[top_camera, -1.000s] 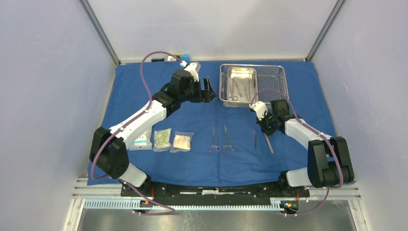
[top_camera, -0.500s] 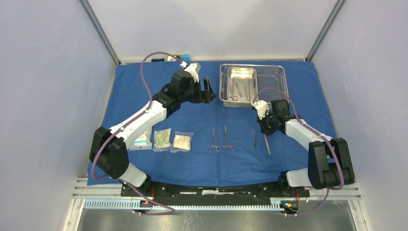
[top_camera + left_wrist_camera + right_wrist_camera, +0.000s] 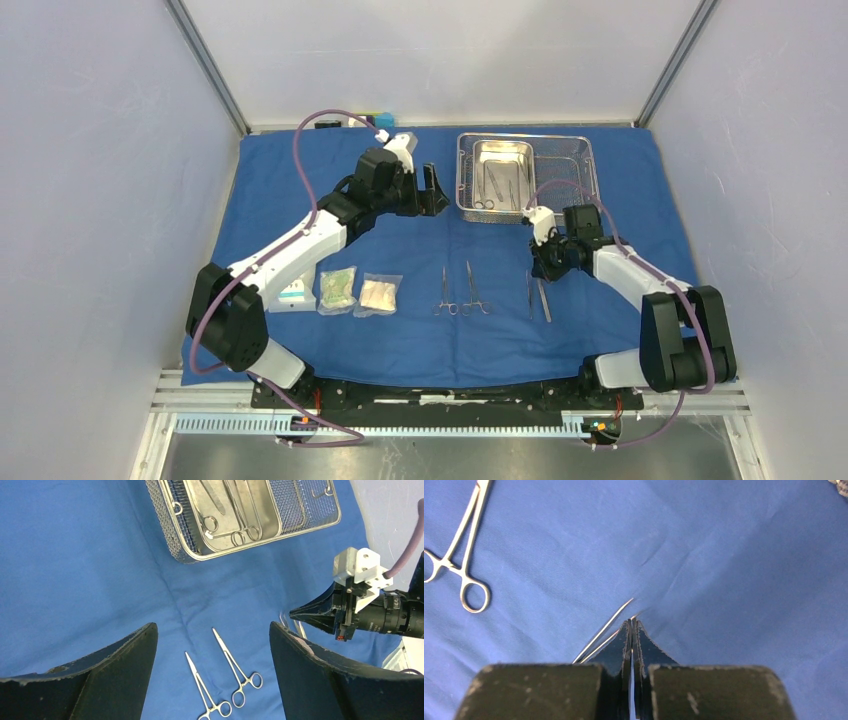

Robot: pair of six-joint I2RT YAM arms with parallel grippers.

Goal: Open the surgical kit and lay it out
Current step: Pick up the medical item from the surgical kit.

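The blue cloth [image 3: 300,200] lies spread out flat. At the back stands the mesh tray [image 3: 590,170], and its inner pan [image 3: 503,150] holds several instruments [image 3: 495,185]. Two scissor-like clamps [image 3: 445,292] [image 3: 475,290] and a slim straight instrument [image 3: 528,293] lie in a row on the cloth. My right gripper [image 3: 540,272] [image 3: 632,621] is low over the cloth, shut on the top end of another slim instrument [image 3: 544,302]. Left of the tray hovers my left gripper [image 3: 432,190] [image 3: 211,626], open and empty. Three packets [image 3: 294,293] [image 3: 337,290] [image 3: 379,295] lie at front left.
Grey walls close in the cloth on the left, right and back. Small objects [image 3: 360,120] sit past the cloth's back edge. My left arm [image 3: 300,240] stretches over the left half of the cloth, above the packets.
My right gripper has moved left, swinging the held instrument closer to the straight one beside it. The left arm has not moved.
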